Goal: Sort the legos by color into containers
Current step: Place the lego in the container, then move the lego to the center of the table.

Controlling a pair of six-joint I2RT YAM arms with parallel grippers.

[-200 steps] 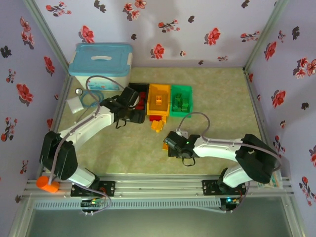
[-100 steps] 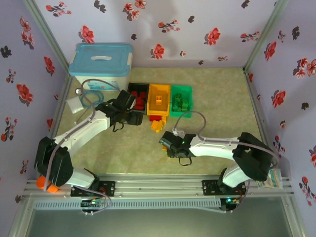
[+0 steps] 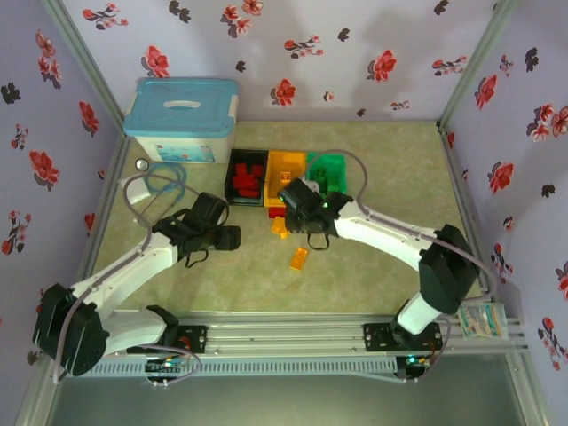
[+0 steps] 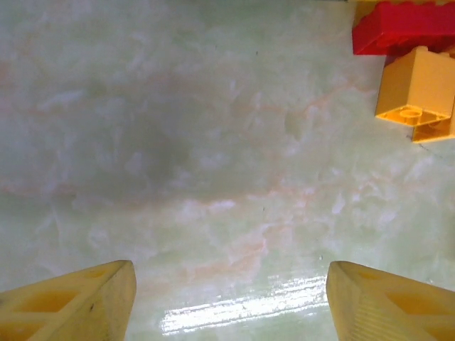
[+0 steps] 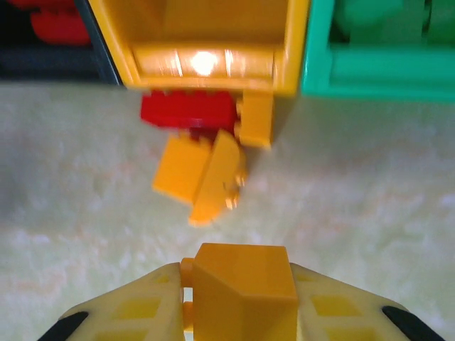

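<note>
My right gripper (image 5: 242, 298) is shut on a yellow-orange lego (image 5: 245, 288), just in front of the orange-yellow bin (image 5: 206, 42). The green bin (image 5: 377, 67) stands to its right and the black bin (image 5: 43, 60), with red legos in it, to its left. A red lego (image 5: 186, 114) and three yellow-orange legos (image 5: 202, 174) lie on the table against the orange-yellow bin's front. From above, the right gripper (image 3: 294, 203) hangs over that cluster. My left gripper (image 3: 231, 238) is open above bare table, with the red lego (image 4: 405, 25) and a yellow-orange lego (image 4: 416, 92) ahead to its right.
One more yellow-orange lego (image 3: 298, 258) lies alone nearer the front of the table. A large white box with a light-blue lid (image 3: 182, 118) stands at the back left, with a coiled cable (image 3: 164, 173) in front of it.
The right arm swung from the front centre up to the bins with a yellow-orange lego in its grip. The left arm drew back from the black bin toward the left front.
</note>
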